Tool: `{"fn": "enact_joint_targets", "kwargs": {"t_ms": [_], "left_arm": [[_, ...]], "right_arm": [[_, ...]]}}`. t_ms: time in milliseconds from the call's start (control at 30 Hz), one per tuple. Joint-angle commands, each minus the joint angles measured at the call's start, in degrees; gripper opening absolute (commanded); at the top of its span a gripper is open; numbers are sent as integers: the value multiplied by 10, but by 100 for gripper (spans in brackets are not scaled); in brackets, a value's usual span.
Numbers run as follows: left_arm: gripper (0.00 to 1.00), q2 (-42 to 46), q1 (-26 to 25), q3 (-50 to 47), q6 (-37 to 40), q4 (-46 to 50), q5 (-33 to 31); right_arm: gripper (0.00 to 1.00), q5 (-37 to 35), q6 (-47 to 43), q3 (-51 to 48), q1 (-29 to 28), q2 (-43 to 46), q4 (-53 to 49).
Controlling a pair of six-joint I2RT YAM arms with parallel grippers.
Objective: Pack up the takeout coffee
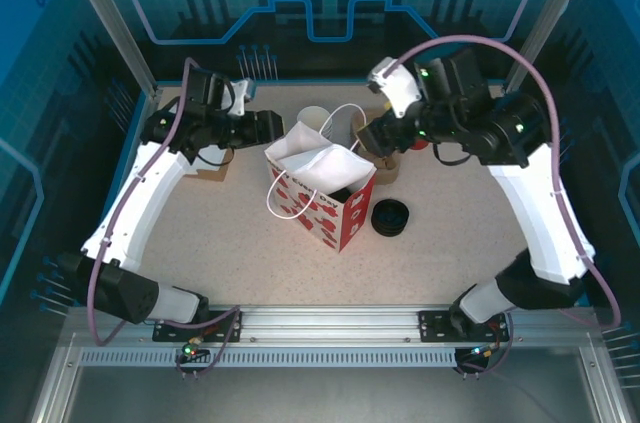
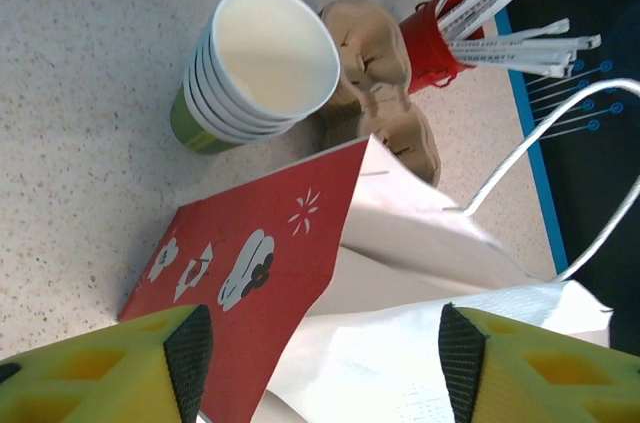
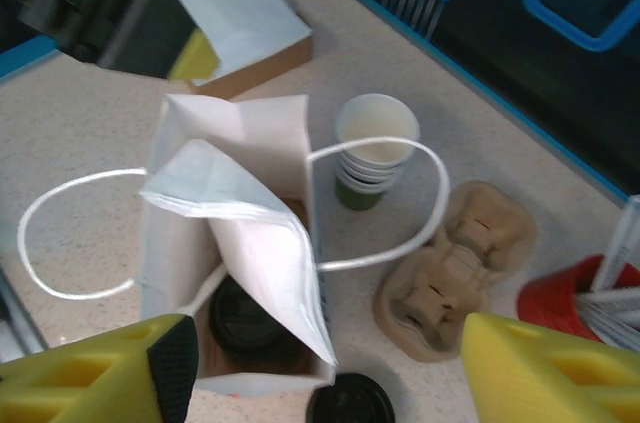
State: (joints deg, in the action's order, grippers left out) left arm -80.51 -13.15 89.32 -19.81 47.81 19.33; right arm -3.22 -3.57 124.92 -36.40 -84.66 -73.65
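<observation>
Inside the red paper bag (image 3: 265,138), mid-table: the takeout coffee (image 3: 245,318), black lid facing up, so its long axis reads vertical, though the bag's shadow hides the cup body.

- A white paper sheet (image 3: 250,228) sags across the bag mouth and overlaps part of the lid.
- Right gripper (image 3: 325,373) hangs over the bag mouth, jaws spread, nothing between them. The coffee lies straight below, toward its left finger. The left arm is the nearer one.
- Left gripper (image 2: 325,363) is just beside the bag's left wall, jaws likewise spread and empty.
- Outside the bag:
  - stack of cups (image 3: 375,143), nothing in the top one
  - cardboard carrier (image 3: 450,273), wells bare
  - red holder (image 3: 565,303) with stirrers
  - spare lids (image 3: 350,403)

Judgement: packing looks done.
</observation>
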Motion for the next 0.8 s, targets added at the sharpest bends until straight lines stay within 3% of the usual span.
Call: {"fn": "enact_joint_targets", "kwargs": {"t_ms": [0, 400, 567, 767], "left_arm": [[68, 10, 13, 30, 15, 20, -8], [87, 154, 50, -66, 26, -38, -114], [97, 210, 54, -139, 38, -67, -151], [99, 251, 56, -210, 47, -82, -203]], "right_arm": [[75, -26, 21, -64, 32, 43, 49], [100, -29, 85, -374, 178, 269, 204], [100, -31, 99, -455, 212, 320, 238], [100, -82, 117, -550, 242, 355, 290]]}}
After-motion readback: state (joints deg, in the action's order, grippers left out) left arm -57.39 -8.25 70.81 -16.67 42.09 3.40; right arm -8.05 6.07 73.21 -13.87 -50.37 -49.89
